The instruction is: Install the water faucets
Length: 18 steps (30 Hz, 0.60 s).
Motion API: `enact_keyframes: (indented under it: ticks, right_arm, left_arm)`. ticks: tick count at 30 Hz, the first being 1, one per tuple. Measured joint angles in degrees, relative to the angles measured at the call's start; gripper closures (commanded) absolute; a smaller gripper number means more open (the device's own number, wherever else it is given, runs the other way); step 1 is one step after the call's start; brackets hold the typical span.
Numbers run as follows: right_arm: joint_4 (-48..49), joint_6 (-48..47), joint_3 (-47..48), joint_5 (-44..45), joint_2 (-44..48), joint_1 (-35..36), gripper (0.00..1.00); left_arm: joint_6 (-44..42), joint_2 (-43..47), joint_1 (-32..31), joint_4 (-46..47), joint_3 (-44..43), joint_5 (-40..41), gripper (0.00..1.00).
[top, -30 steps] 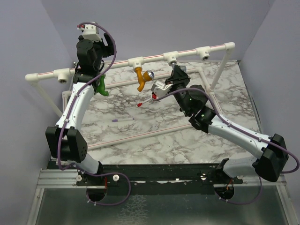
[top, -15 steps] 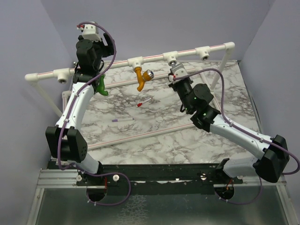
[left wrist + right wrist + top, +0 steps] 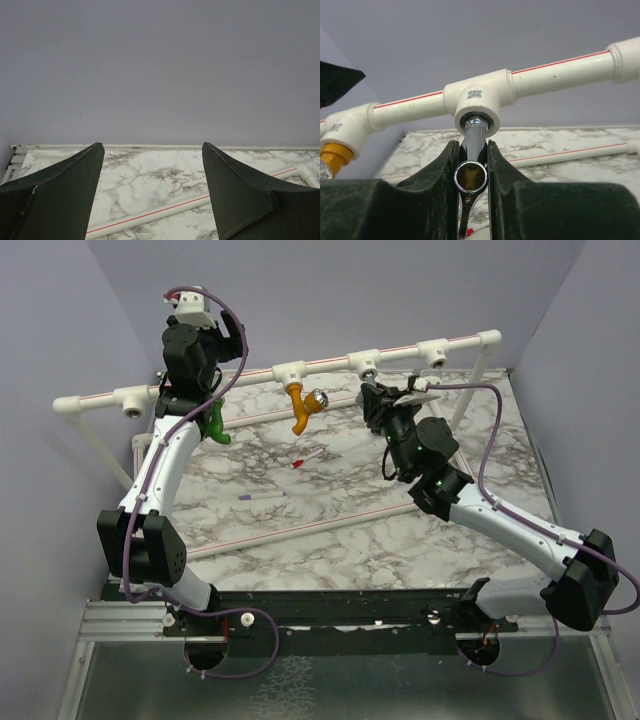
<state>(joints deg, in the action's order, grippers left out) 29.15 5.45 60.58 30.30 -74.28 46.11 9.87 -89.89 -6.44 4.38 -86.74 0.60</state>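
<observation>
From above, the mustard-orange faucet (image 3: 303,405) with its silver knob is hanging from a tee joint (image 3: 290,370) on the white pipe rail (image 3: 460,340). The green faucet (image 3: 218,426) is showing beside the left arm, its attachment hidden. The right gripper (image 3: 374,392) is reaching just under the next tee (image 3: 367,362).

In the left wrist view, the left gripper (image 3: 152,150) is standing spread over the marble table (image 3: 150,175), holding nothing.

In the right wrist view, the right gripper is pinching the shiny grey metal faucet (image 3: 474,131), whose upper end is sitting in the tee's socket.
</observation>
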Motion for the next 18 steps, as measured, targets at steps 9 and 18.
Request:
enact_keyframes:
  ticks: [9,18]
  right_arm:
    - [0.00,26.18,-2.12,4.04,1.49,-0.02,1.00]
    - [2.91,54.29,-7.26,4.81,3.32,-0.94,1.00]
  left_arm:
    - [0.28,0.20,-0.04,-0.83,0.00,-0.28,0.19]
    - [0.46,0.37,-0.11,-1.90,0.02,-0.92,0.19]
